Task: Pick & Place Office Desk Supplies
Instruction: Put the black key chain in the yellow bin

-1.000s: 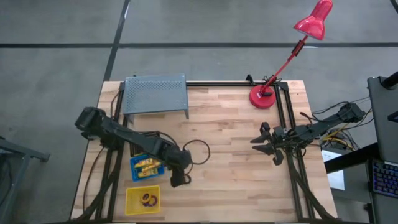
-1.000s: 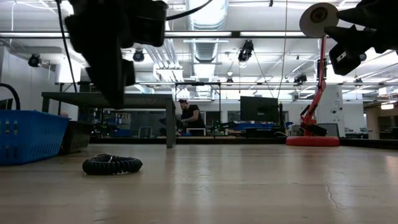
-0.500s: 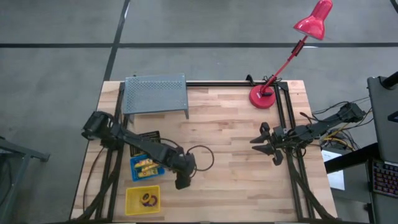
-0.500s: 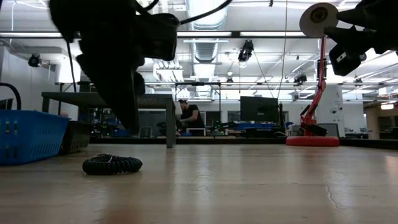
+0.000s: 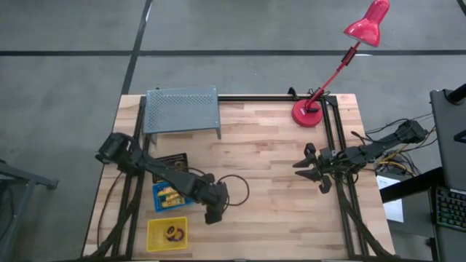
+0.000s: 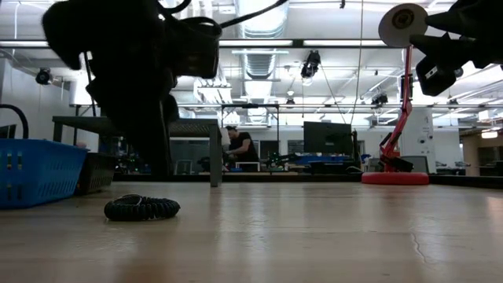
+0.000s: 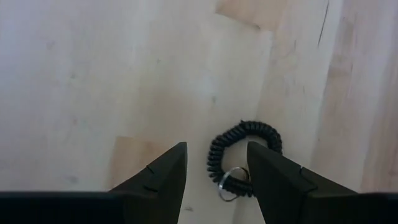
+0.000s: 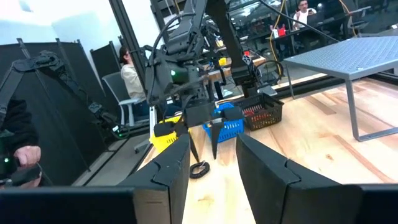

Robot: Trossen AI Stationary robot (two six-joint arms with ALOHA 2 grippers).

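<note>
Now the left gripper [image 7: 212,163] hangs open, fingers apart, maybe just above the black coil ring [image 7: 244,158] near the table's [image 5: 277,175] front edge.

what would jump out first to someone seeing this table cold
The left gripper hangs open just above a black coiled cord loop with a small metal ring on the bare wooden table, near the small blue bin and yellow bin. A red desk lamp stands at the far right corner, and the right gripper waits open by the right edge.
</note>
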